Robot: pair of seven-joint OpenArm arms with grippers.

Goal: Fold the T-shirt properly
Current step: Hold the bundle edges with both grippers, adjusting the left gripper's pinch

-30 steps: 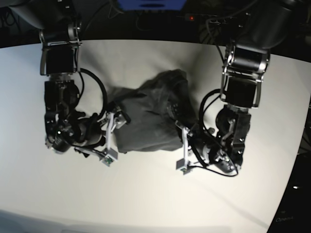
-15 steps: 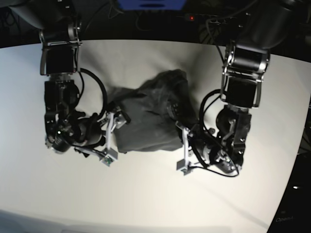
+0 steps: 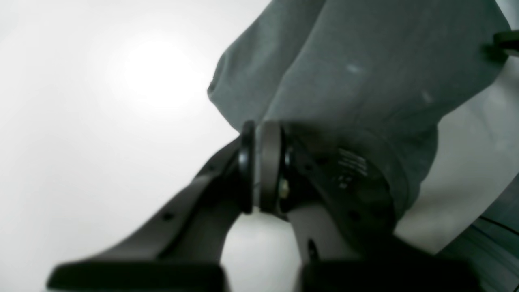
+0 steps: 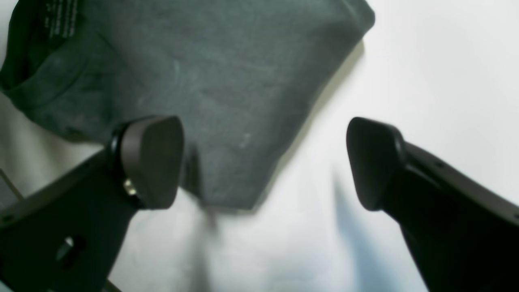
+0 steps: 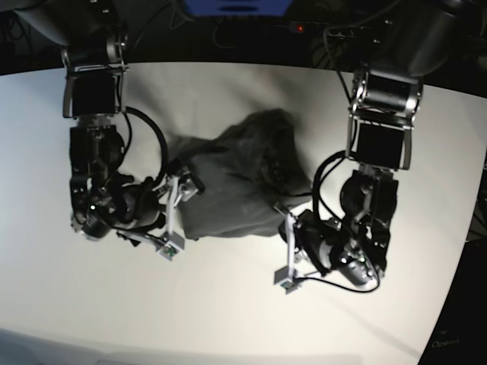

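Note:
The dark grey T-shirt lies crumpled in the middle of the white table. My left gripper is at the shirt's near right corner. In the left wrist view its pads are pressed together, and the cloth lies below and behind the fingers. A printed label shows there. My right gripper stands wide open at the shirt's left edge. One finger is over the cloth; the other is over bare table.
Behind the table's far edge, cables and a blue device sit in the dark. The table's right edge curves close to the left arm. White tabletop stretches in front of both grippers.
The left arm has moved toward the table's front, its gripper still shut, and the shirt's near right part has stayed where it was. The right arm has not moved.

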